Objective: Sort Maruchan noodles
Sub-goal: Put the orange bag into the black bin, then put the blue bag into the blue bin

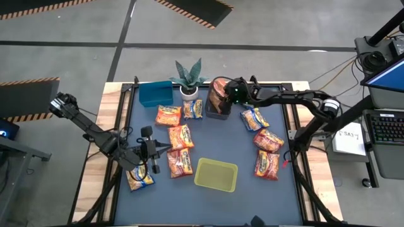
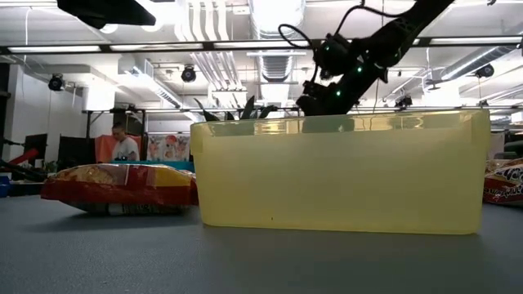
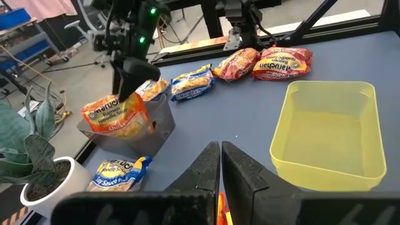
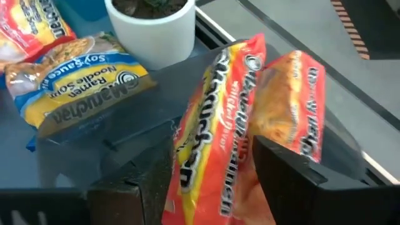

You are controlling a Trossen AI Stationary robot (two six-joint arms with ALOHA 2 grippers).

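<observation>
Several Maruchan noodle packets lie flat on the blue mat: orange ones (image 1: pixel 168 115) (image 1: pixel 180 136), red ones (image 1: pixel 268 140) (image 1: pixel 267 165), and yellow-and-blue ones (image 1: pixel 192 109) (image 1: pixel 254 118) (image 1: pixel 140 178). My right gripper (image 1: pixel 230 93) (image 4: pixel 212 187) hangs over the dark clear bin (image 1: pixel 218 106) at the far edge, part open around an orange packet (image 4: pixel 212 144). A second orange packet (image 4: pixel 294 106) stands in the bin behind it. My left gripper (image 1: pixel 151 154) (image 3: pixel 220 164) is shut and sits well above the mat near the table's left, between two packets, touching nothing that shows. My right gripper pinches the orange packet (image 3: pixel 115 115) between its two fingers (image 4: pixel 147 181), one on each flat face, coming from above and pointing down into the dark bin. The packet stands on edge, tilted, with its lower part inside the bin (image 3: pixel 128 134).
A blue bin (image 1: pixel 156 93) and a potted plant (image 1: pixel 189 79) stand at the far edge beside the dark bin. A yellow-green bin (image 1: pixel 216 174) (image 2: pixel 339 175) sits near the front middle. In the low view a person shows far back in the room.
</observation>
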